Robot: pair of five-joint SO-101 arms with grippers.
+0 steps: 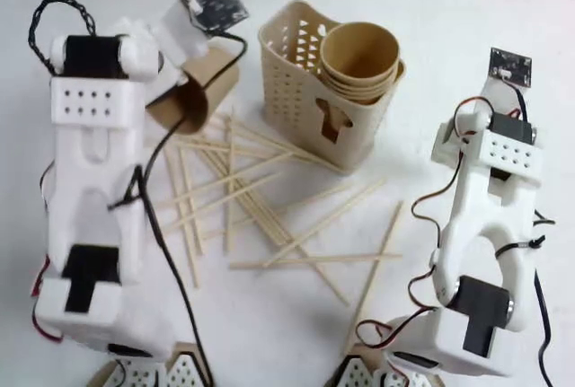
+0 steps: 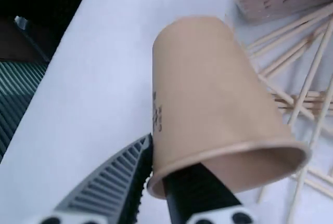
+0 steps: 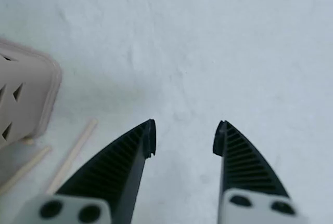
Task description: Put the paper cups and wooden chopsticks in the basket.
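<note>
A tan paper cup (image 2: 213, 104) is pinched by its rim in my left gripper (image 2: 156, 169), one finger outside the wall and one inside the mouth. From above, this cup (image 1: 193, 91) hangs tilted at the left arm's tip, left of the basket. The cream slotted basket (image 1: 292, 73) holds a stack of paper cups (image 1: 361, 59). Many wooden chopsticks (image 1: 269, 207) lie scattered on the white table in front of the basket. My right gripper (image 3: 183, 140) is open over bare table, to the right of the basket (image 3: 23, 99), with two chopsticks (image 3: 73, 154) near it.
The white table's far edge runs just behind the basket and both arms. Black cables (image 1: 162, 225) loop beside the left arm. Open tabletop lies between the basket and the right arm (image 1: 490, 216).
</note>
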